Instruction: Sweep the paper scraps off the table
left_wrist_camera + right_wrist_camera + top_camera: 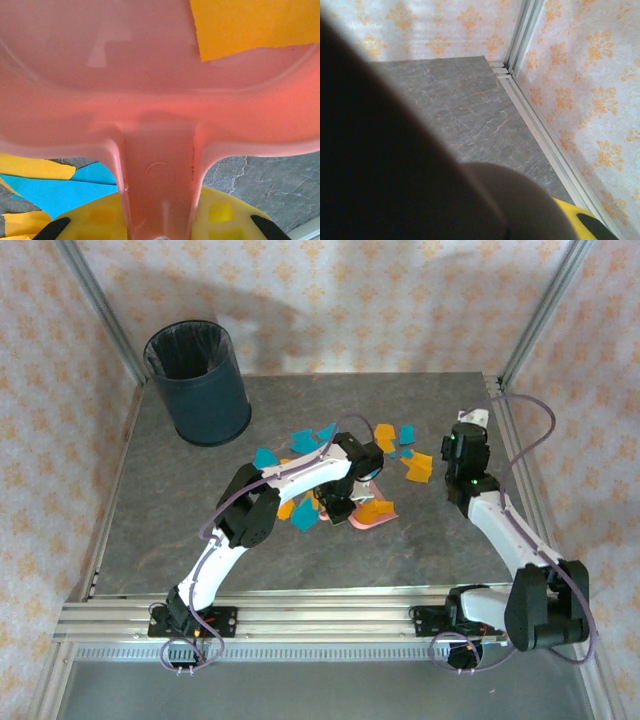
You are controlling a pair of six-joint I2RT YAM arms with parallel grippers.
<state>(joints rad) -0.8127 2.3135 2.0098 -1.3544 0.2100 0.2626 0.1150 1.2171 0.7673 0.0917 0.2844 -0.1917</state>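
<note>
The left gripper [160,230] has its fingers clamped on the handle of the pink dustpan [150,65], apparently keeping the pan low on the bench [170,530] so paper can slide in; one orange scrap [245,25] already lies on it. The paper scraps [405,455], teal and orange, sit around mid-bench, mostly from 10 to 2 o'clock of the pan, a few beside its handle. The right gripper [470,428] stands at their 3 o'clock near the rail, fingers closed on something; a dark blurred shape crosses its camera, and I cannot identify it. The bin [198,385] occupies the 10 o'clock corner, probably for emptying.
</note>
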